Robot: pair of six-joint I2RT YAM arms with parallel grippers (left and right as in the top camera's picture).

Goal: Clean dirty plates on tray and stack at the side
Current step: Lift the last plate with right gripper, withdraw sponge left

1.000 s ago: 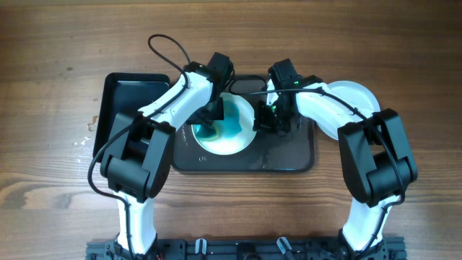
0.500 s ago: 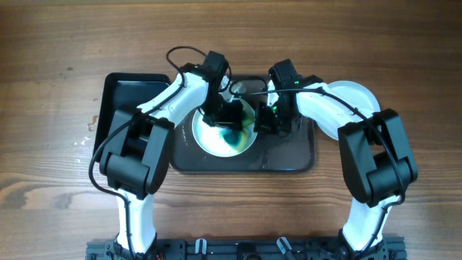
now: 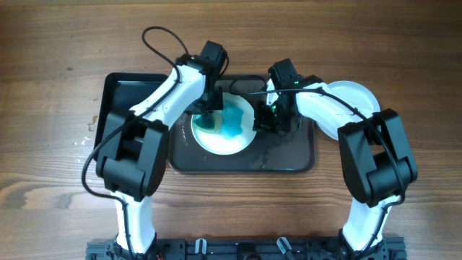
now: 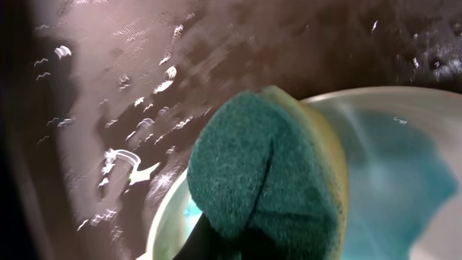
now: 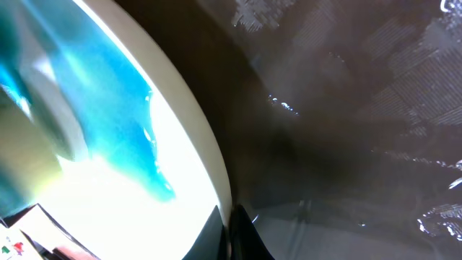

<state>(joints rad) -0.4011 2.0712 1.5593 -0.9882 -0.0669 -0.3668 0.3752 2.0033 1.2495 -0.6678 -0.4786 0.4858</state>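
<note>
A white plate (image 3: 229, 128) smeared with blue sits on the dark grey-brown tray (image 3: 289, 155). My left gripper (image 3: 205, 115) is shut on a green and yellow sponge (image 4: 267, 170) and presses it on the plate's left part (image 4: 404, 173). My right gripper (image 3: 264, 120) is shut on the plate's right rim (image 5: 216, 173), with one finger on each side of the edge. Another white plate (image 3: 354, 94) lies on the table to the right of the tray, partly under my right arm.
A smaller glossy black tray (image 3: 123, 97) stands left of the big tray, partly under my left arm. The big tray's bottom is wet (image 4: 130, 155). Bare wooden table (image 3: 58, 65) lies all round.
My left gripper has swept the sponge from the plate's middle back to its left part, spreading the blue smear. My right gripper has kept still on the rim.
</note>
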